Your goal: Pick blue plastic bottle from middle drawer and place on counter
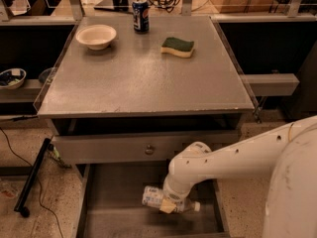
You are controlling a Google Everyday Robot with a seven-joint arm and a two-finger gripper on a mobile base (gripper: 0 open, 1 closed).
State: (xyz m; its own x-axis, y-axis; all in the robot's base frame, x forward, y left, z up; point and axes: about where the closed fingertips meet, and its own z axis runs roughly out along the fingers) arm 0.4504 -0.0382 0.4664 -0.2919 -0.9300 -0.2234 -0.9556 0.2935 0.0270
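The blue plastic bottle (154, 197) lies on its side over the open middle drawer (111, 202), its whitish label to the left and its white cap (196, 207) to the right. My gripper (170, 204) reaches down from the white arm on the right. It is closed around the bottle's middle and hides part of it. A tan fingertip (167, 208) shows against the bottle's front. The counter (143, 78) is the large grey top above the drawers.
On the counter stand a dark blue Pepsi can (140, 15), a cream bowl (96, 35) and a green-and-yellow sponge (178, 46). A drawer front with a round knob (149, 149) sits just above the open drawer. A black pole (32, 178) lies on the floor at left.
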